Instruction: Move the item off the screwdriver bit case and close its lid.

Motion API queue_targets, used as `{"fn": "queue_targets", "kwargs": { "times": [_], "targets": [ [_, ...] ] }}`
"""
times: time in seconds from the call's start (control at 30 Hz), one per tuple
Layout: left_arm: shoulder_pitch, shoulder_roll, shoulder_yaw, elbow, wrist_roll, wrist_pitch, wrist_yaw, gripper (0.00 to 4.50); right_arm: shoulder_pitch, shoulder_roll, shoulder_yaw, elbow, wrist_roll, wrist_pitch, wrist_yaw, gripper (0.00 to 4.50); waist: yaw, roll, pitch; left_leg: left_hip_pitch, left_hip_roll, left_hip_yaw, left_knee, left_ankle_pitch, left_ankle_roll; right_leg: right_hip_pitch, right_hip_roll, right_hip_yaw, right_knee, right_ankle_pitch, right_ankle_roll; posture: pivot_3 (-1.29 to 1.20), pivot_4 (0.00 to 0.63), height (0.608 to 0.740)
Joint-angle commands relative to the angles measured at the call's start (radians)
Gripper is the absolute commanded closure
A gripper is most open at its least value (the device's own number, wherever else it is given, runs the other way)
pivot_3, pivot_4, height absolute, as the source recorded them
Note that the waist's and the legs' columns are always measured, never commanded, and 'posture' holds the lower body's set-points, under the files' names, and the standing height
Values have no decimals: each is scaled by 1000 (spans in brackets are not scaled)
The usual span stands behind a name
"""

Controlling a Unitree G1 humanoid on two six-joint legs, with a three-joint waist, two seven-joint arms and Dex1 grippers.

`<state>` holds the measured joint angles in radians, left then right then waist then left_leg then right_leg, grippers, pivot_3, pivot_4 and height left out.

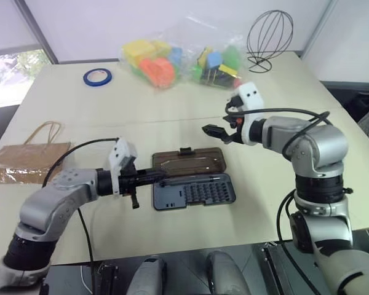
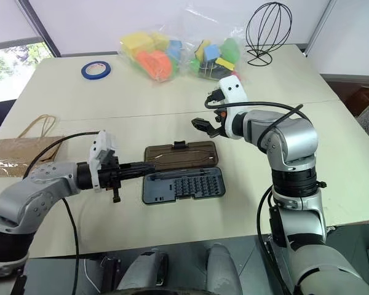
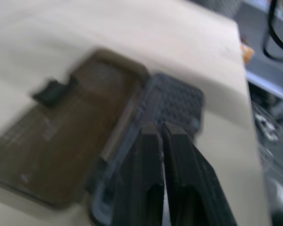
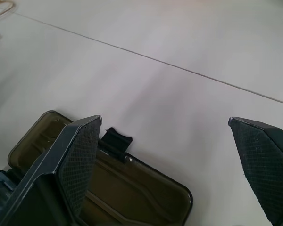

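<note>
Bit case (image 1: 194, 191) lies open, its lid (image 1: 187, 161) flat on the table beyond it. Left gripper (image 1: 162, 177), fingers together, sits at the case's left end. Right gripper (image 1: 216, 132) hangs spread above the case; paper bag (image 1: 24, 161) lies well left of it.

— What is this room like?

— There is a big pale table (image 1: 264, 203) with a thin line across it where two tops meet. Behind its far edge is a white wall (image 1: 141, 21).

— Any window?

— Yes, past the far left corner. A window (image 1: 15, 74) shows green leaves, and daylight comes in.

— And the floor?

— It is dark grey (image 2: 350, 92), past the near edge of the table. A dark frame post (image 1: 40, 31) leans beside the window.
</note>
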<state>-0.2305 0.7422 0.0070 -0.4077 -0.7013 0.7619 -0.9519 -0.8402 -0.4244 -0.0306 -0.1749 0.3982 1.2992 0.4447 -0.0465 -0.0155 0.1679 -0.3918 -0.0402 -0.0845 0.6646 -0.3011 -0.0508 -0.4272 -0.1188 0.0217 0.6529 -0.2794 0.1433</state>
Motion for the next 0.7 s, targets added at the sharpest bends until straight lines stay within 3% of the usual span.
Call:
{"fn": "queue_targets", "kwargs": {
  "times": [0.03,0.33,0.47,0.7],
  "targets": [
    [17,32,-19,-57,-42,14,-72,4435,-6,-10,-20,-32,13,-22,0,0,1,0,0,0,0,0,0,0,0,0,0,0,0,0,0,0,150,740],
    [48,45,-149,84,163,-142,-120,4435,-10,-89,93,92,-38,-151,83,0,3,0,0,0,0,1,0,0,0,0,0,0,-1,0,0,0,150,740],
    [39,4,-187,164,236,-215,-111,4435,-59,-194,256,183,-126,-342,248,0,2,0,0,0,0,2,0,0,0,0,0,0,-1,0,0,0,150,740],
    [45,-43,-215,226,295,-285,-109,4435,-129,-239,392,329,-199,-536,498,0,2,0,0,0,0,2,0,0,0,1,0,0,-1,0,0,0,150,740]
  ]
}}
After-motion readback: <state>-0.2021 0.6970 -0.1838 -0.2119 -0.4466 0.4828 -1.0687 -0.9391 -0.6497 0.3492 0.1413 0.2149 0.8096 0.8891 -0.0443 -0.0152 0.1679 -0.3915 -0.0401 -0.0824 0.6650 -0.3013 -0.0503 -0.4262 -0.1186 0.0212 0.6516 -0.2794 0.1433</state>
